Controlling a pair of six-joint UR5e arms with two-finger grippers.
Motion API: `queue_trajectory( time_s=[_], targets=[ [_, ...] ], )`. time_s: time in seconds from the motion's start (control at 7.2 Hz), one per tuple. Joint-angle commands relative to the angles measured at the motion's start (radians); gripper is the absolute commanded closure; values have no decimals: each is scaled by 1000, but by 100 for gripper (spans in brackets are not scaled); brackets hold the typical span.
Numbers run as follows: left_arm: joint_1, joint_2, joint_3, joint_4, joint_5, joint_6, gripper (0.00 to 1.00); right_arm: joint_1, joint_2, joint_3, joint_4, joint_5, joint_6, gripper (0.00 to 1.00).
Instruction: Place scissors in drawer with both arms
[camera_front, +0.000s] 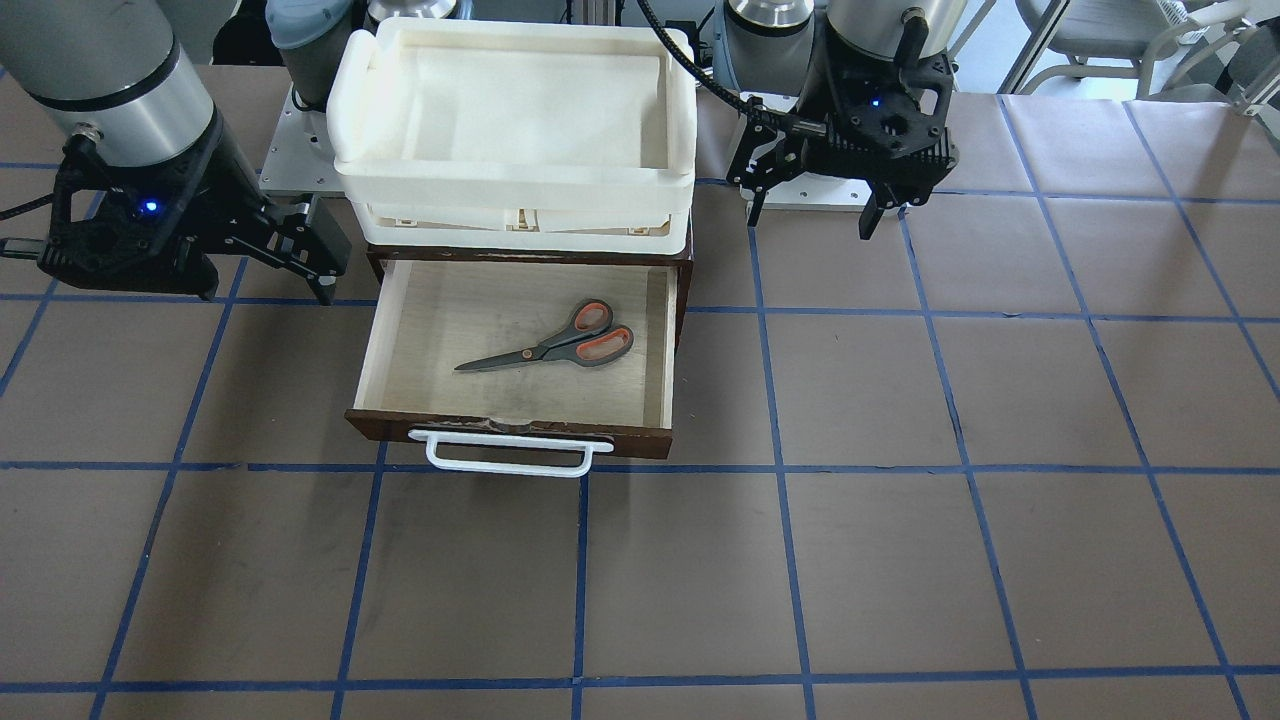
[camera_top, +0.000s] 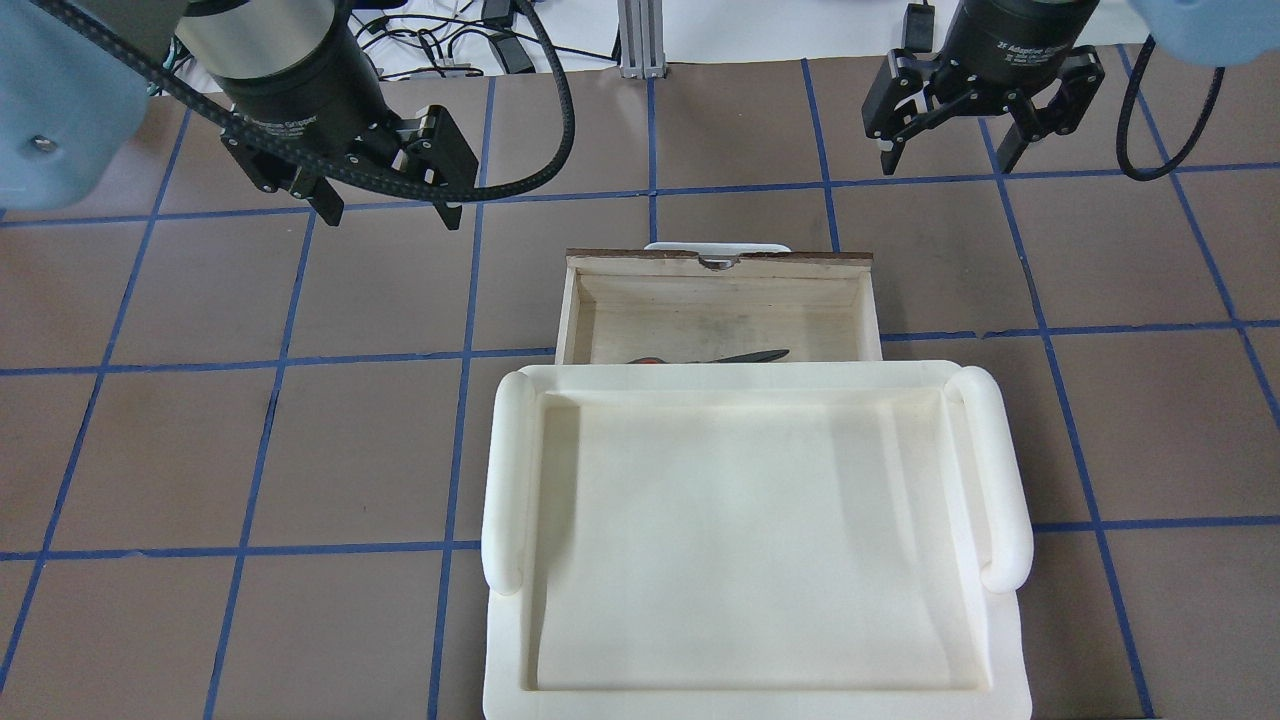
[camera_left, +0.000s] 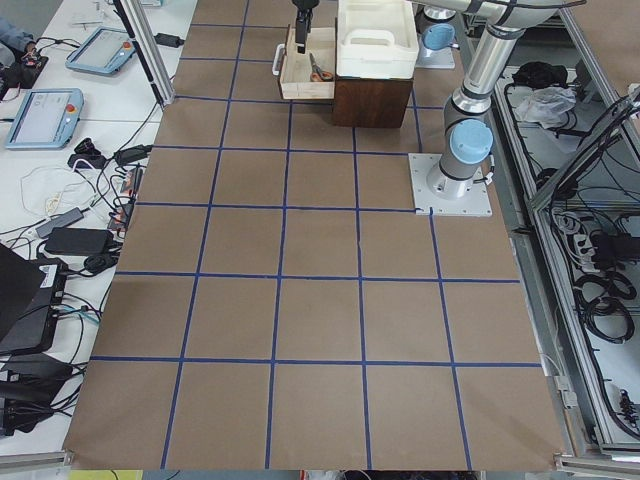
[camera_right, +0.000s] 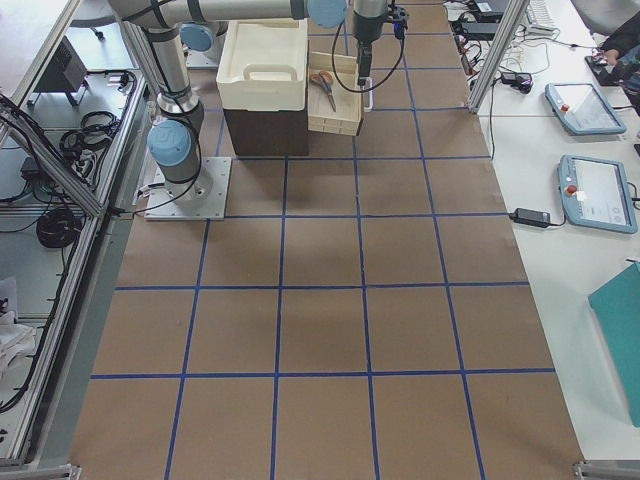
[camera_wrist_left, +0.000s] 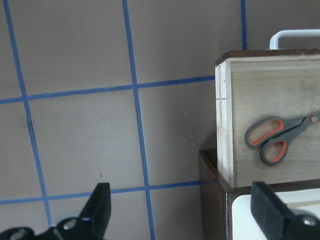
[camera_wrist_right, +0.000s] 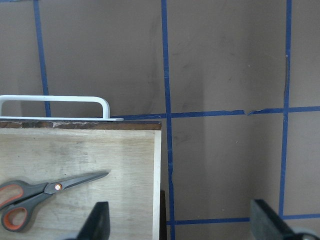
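In the front-facing view the scissors (camera_front: 550, 345) lie flat on the plywood floor of the open drawer (camera_front: 450, 300), with the blades closed. Their long axis runs almost across the width of the drawer, only a little slanted. The tip is at the left in this view, so it points to the robot's right and slightly to the white handle (camera_front: 510, 455). The orange-red loops are at the right, nearer to the foam tray (camera_front: 510, 180). The right gripper (camera_front: 265, 293) hangs over the table (camera_front: 900, 400) just beside the drawer. Its fingers are spread wide and hold nothing. On the other side the left gripper (camera_front: 810, 222) is also wide apart and empty, and touches nothing.
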Motion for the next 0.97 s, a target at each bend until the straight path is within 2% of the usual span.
queue_trajectory(
  time_s=[0.0,0.83],
  targets=[
    [33,27,5,-39,22,-22,0,1,0,0,1,-1,0,0],
    [42,41,-13,-22,26,-22,0,-1,0,0,1,-1,0,0]
  ],
)
